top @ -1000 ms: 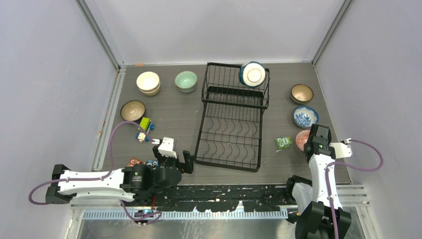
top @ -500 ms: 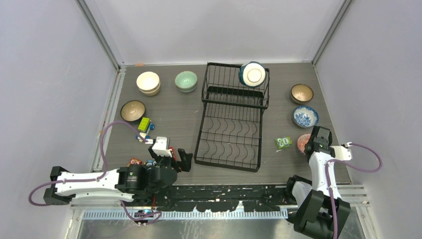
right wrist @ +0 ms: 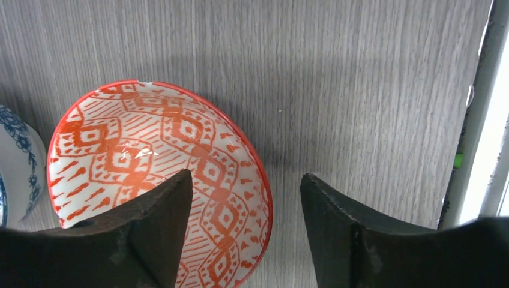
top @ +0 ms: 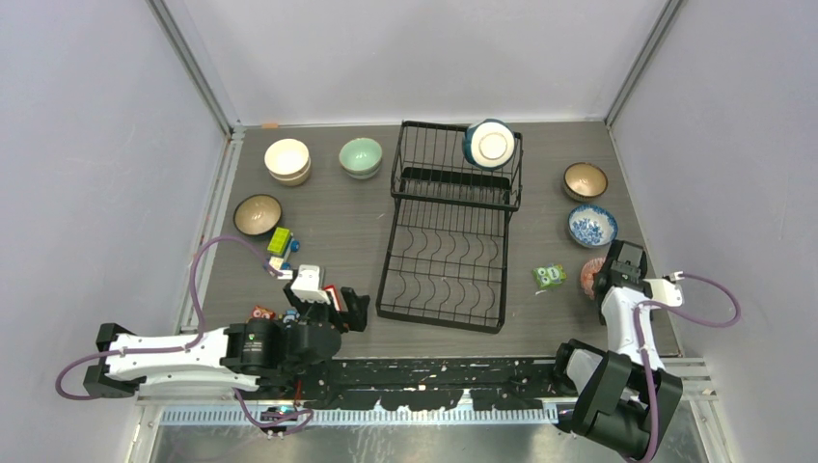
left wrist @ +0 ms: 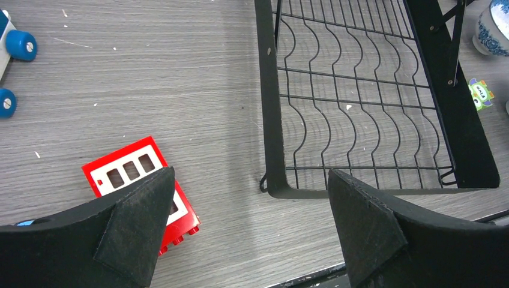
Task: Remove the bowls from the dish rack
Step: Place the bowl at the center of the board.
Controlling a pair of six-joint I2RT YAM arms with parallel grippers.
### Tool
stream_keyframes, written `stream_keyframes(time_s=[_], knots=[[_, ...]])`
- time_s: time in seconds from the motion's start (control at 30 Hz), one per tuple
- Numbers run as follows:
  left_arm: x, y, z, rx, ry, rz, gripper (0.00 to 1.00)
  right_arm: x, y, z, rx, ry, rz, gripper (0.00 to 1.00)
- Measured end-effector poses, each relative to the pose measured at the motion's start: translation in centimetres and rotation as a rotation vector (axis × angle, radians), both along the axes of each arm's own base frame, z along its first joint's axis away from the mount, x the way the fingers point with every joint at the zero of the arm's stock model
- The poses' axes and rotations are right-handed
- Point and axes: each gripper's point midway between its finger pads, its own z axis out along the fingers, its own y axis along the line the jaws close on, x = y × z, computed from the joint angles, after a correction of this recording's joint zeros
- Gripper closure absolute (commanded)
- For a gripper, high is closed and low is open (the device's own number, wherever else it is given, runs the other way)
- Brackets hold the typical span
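Observation:
The black wire dish rack (top: 449,241) stands mid-table, with a dark teal bowl (top: 490,145) on edge in its raised basket. A red patterned bowl (right wrist: 150,162) sits upright on the table at the right, partly under my right gripper (right wrist: 246,177). That gripper is open: one finger is over the bowl's inside, the other outside its rim. Cream (top: 287,159), pale green (top: 361,156), brown (top: 258,214), second brown (top: 586,179) and blue-and-white (top: 591,225) bowls stand on the table. My left gripper (left wrist: 250,174) is wide open and holds nothing, just off the rack's near left corner (left wrist: 273,189).
A red windowed block (left wrist: 129,174) lies by my left finger, and a toy with blue wheels (left wrist: 12,48) is farther left. Small coloured blocks (top: 280,241) sit near the left arm. A green packet (top: 550,276) lies beside the red bowl. The table's metal side rail (right wrist: 474,120) runs close on the right.
My right gripper has gone from shut to open at the red bowl's rim. The left arm has barely moved, still open.

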Motion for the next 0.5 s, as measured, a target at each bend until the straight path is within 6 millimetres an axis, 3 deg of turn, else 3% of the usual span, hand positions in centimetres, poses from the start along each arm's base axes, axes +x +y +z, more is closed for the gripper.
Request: stream_keyframes(time_s=[0.27,0.5], knots=[[0.1,0.2,0.2,-0.013,-0.005,0.009,0.00,0.6,0.3,1.7,0.015,-0.013,0.020,0.10],[0.3,0.5,1.2,-0.061,-0.028,0.024,0.00,2.4,1.3,6.6,-0.003,-0.075,0.125,0.08]])
